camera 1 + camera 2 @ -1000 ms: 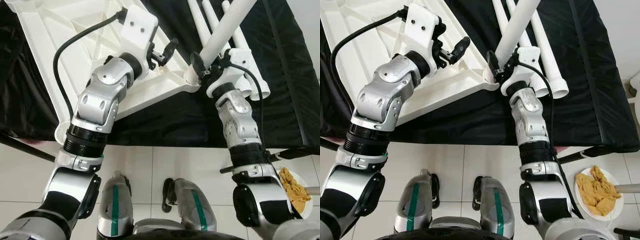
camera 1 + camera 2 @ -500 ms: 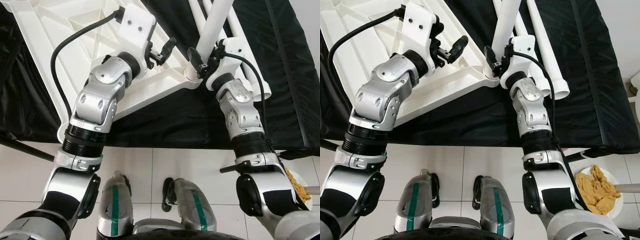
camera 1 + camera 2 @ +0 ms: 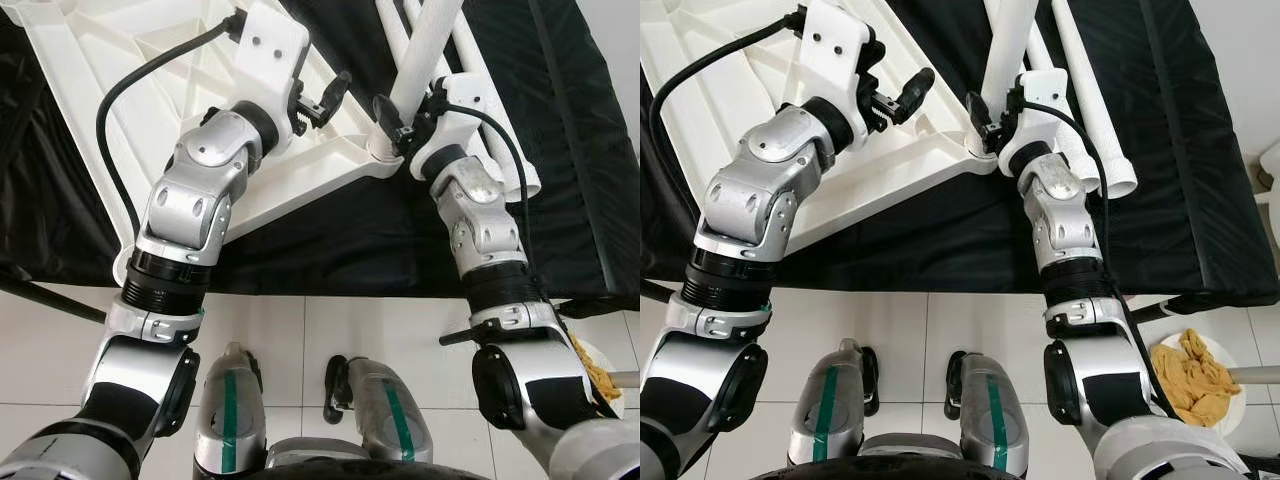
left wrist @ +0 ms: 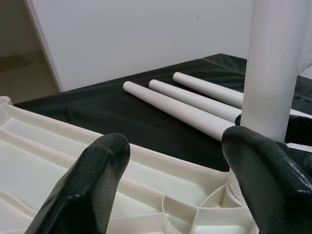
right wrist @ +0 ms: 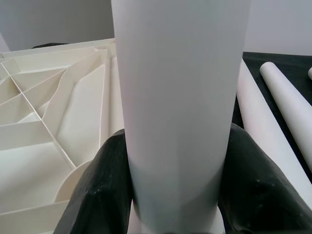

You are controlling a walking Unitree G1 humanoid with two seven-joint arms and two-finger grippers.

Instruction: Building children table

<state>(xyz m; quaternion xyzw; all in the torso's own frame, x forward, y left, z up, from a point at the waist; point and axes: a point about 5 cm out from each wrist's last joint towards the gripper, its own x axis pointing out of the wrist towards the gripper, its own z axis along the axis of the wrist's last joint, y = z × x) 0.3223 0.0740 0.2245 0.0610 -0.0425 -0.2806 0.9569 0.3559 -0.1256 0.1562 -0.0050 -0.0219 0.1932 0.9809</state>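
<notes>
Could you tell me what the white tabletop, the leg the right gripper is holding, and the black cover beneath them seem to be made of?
Tabletop: likely moulded plastic, matt off-white, judging by the ribs across its underside.
Leg: smooth white tube, probably plastic too, with an even, faint sheen; the right gripper clamps it.
Black cover: looks like thin fabric or sheeting, slightly glossy, with folds and seams.

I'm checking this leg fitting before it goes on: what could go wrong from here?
1. The right end effector grips the leg low, right at the corner socket; if the leg leans, it may jam or miss the socket.
2. The left end effector hangs open above the tabletop without holding it, so a push on the leg may slide the tabletop across the black cloth.
</notes>
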